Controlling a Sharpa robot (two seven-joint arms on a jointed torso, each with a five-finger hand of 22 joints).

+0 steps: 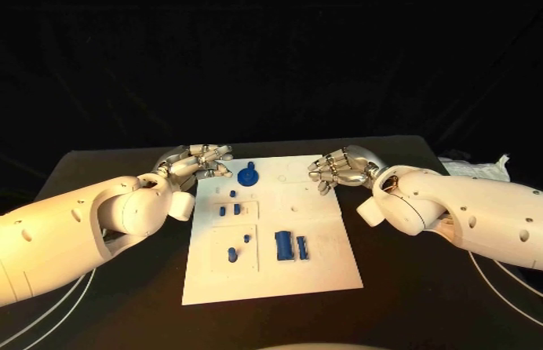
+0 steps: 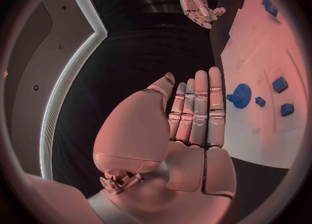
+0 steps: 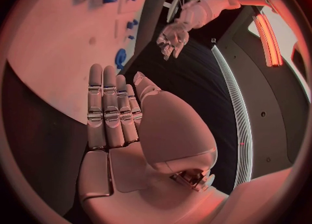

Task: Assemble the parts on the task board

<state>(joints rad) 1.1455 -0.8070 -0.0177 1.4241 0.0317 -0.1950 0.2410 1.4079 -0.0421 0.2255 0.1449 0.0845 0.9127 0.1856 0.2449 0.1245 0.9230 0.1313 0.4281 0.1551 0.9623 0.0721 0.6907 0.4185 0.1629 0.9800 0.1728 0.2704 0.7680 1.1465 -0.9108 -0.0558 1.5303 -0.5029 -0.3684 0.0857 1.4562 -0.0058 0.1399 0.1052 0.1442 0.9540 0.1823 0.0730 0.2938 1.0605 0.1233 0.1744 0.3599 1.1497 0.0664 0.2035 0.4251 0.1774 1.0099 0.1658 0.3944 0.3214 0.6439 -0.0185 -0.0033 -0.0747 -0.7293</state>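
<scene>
A black table (image 1: 113,287) carries the white task board (image 1: 322,240), which lies flat in the middle and reaches from near the far edge toward the near edge. Thin white cables (image 1: 56,307) run over the tabletop at its near left and near right corners, and a crumpled pale object (image 1: 475,166) lies at the far right corner.

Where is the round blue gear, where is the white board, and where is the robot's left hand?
Blue gear (image 1: 248,177), head view, on its round face.
Task board (image 1: 322,232), head view, on a bare white part.
Left hand (image 2: 195,110), left wrist view, on the straight fingers, holding nothing.
</scene>
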